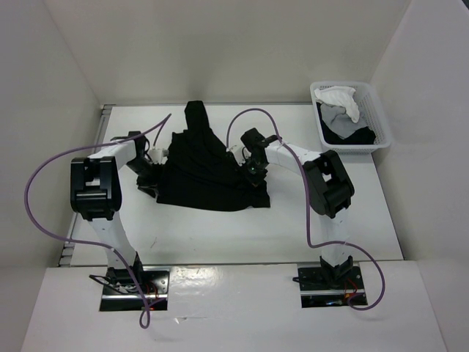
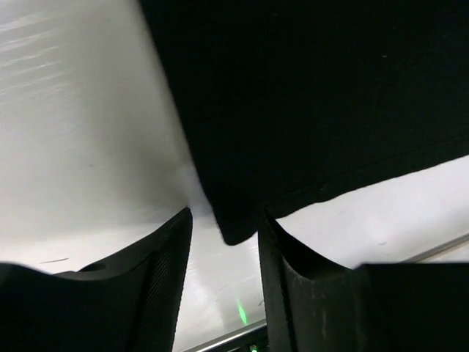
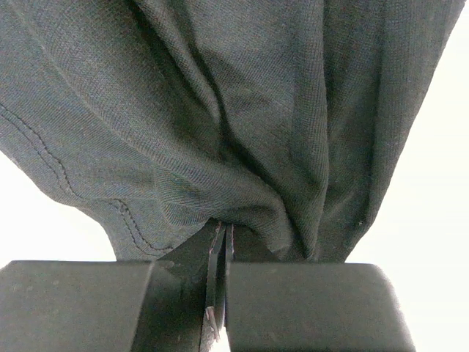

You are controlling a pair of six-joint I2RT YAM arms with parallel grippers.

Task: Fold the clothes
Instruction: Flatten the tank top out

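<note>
One basket (image 1: 382, 121), cloths (image 1: 338, 97) inside — right of black top (image 1: 201, 172).

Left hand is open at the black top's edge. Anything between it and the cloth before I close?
Nothing visible. A corner of the black top sits between the left hand's open fingers, with only bare table beneath. The right hand is shut on the fabric at the top's other side.

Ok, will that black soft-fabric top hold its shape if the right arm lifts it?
Probably not: the black soft-fabric top bunches into deep folds at the shut right gripper, so it should sag and drape. The knit looks thin, so it is likely light. Its corner sits unclamped in the open left gripper and may slide free.
</note>
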